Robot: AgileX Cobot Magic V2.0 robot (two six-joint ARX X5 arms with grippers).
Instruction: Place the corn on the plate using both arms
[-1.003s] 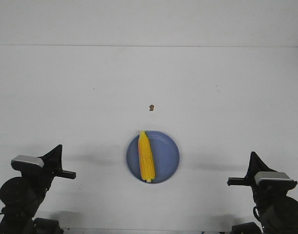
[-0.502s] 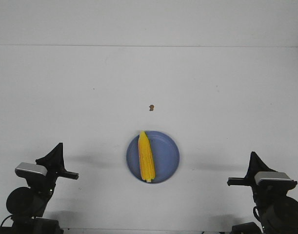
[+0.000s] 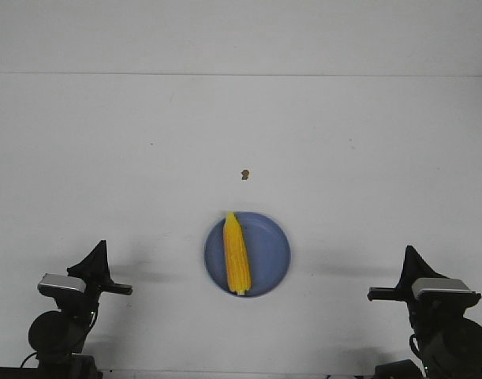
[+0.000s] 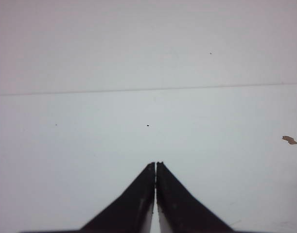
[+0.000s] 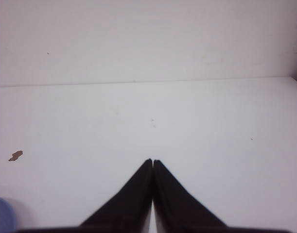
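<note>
Front view: the corn (image 3: 237,264) is seen lying lengthwise on the plate (image 3: 273,253), left of the plate's middle, tapered end pointing away from the robot; the plate sits on the white bench (image 3: 343,158) midway between the two arms; the task is judged done as to placement. The left claw (image 3: 96,261) is parked low at the near left, the right claw (image 3: 409,268) low at the near right; both are well apart from the corn, one on each side; this is read as a rest posture, nothing being left to carry. A small brown speck (image 3: 244,174) is noted on the bench beyond the plate.

Left wrist view: the left claw (image 4: 155,167) is clenched, tips almost touching, nothing between them; only bare bench and the brown speck (image 4: 288,140) are seen ahead; neither corn nor plate is in frame.

Right wrist view: the right claw (image 5: 152,164) is likewise clenched and empty; a blue sliver of the plate (image 5: 1,215) is caught at the frame edge, off to the claw's side; the corn is not visible here; the speck (image 5: 15,156) is seen beyond the plate.
</note>
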